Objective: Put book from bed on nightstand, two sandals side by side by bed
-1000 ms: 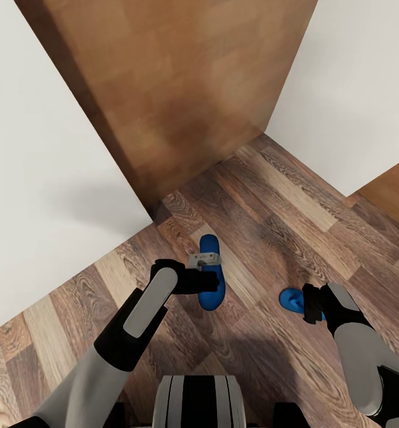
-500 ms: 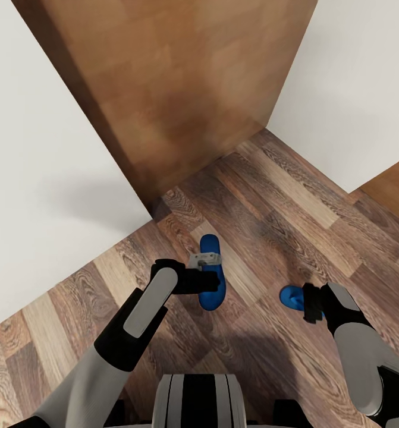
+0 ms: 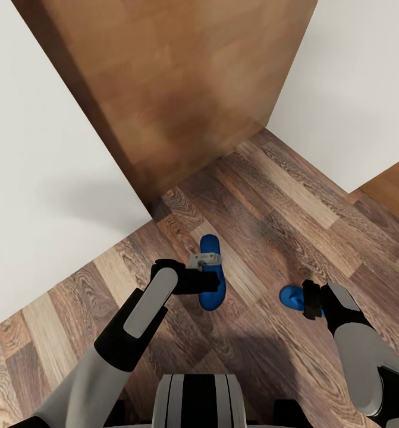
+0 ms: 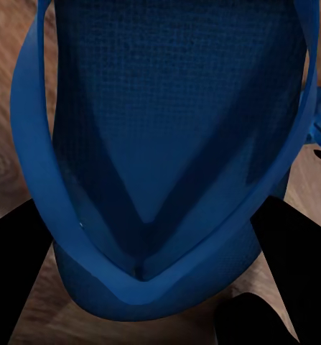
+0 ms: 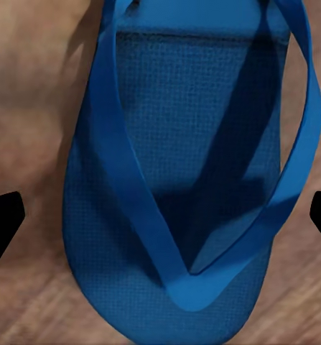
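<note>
One bright blue sandal lies on the wood-plank floor and another is held above it, in front of a brown wooden nightstand [image 3: 181, 83]. My left gripper [image 3: 210, 284] holds the nearer-centre sandal [image 3: 209, 246]. In the left wrist view its dark fingers [image 4: 16, 280] press both sides of that sandal [image 4: 160, 144]. My right gripper [image 3: 300, 300] hovers over the other sandal [image 3: 289, 296], and its fingertips [image 5: 2, 223] stand wide apart with the sandal [image 5: 189, 180] on the floor below. The book is out of view. Pale surfaces flank the nightstand, and I cannot tell which is the bed.
A pale surface [image 3: 38, 178] rises left of the nightstand and another [image 3: 354, 89] to its right. A second brown wooden piece [image 3: 395, 190] juts in at the right edge. The plank floor [image 3: 270, 196] lies open between the sandals and the nightstand.
</note>
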Tool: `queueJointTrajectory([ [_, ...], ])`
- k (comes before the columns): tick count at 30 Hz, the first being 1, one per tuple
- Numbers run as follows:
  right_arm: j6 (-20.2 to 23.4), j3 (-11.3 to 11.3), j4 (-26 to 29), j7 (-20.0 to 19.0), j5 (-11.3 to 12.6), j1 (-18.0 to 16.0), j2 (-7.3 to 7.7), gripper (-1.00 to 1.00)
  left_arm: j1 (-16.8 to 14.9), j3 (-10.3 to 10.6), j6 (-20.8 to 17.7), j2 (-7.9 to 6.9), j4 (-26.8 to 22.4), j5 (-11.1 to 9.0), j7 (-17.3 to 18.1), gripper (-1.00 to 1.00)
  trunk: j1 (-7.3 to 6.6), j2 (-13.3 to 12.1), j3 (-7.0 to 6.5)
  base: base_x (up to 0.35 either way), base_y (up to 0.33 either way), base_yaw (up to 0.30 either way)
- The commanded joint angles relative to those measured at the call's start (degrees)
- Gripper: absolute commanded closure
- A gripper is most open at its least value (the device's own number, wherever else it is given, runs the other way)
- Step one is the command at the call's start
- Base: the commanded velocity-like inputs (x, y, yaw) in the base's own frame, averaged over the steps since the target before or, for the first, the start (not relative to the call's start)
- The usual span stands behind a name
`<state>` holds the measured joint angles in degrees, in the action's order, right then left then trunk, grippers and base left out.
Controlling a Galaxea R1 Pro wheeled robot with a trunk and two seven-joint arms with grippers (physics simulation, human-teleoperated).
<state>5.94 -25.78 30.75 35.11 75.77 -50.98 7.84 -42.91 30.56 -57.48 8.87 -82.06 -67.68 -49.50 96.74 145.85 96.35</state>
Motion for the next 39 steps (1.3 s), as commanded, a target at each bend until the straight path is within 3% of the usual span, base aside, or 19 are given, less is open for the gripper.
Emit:
queueJointTrajectory([
  [1,0.36,-0.2,0.1,0.24,0.04,-0.01,-0.01,-1.0,-0.02,0.02,-0.09,0.01,-0.04,-0.53,-0.59,1.0,-0.01,0.01,0.03,0.0,0.0,0.0],
  [9,0.47,-0.23,-0.03,0.03,0.07,-0.04,0.0,-1.0,0.01,0.02,-0.09,0.08,-0.03,-0.52,-0.59,1.0,0.17,0.11,1.58,0.0,0.0,0.0],
  [17,0.55,-0.18,-0.15,-0.03,0.08,-0.01,0.05,-1.0,0.02,0.02,-0.09,0.02,-0.03,-0.52,-0.59,1.0,0.17,0.11,1.58,0.0,0.0,0.0],
  [18,0.53,-0.18,-0.16,-0.03,0.08,-0.01,0.04,1.0,0.02,0.02,-0.09,0.02,-0.03,-0.52,-0.59,1.0,0.17,0.11,1.58,0.0,0.0,0.0],
  [39,0.48,-0.15,-0.17,-1.16,-0.01,0.0,0.07,1.0,0.02,0.02,-0.54,-0.06,0.08,-0.45,-0.45,1.0,0.17,0.11,1.58,0.0,0.0,0.0],
])
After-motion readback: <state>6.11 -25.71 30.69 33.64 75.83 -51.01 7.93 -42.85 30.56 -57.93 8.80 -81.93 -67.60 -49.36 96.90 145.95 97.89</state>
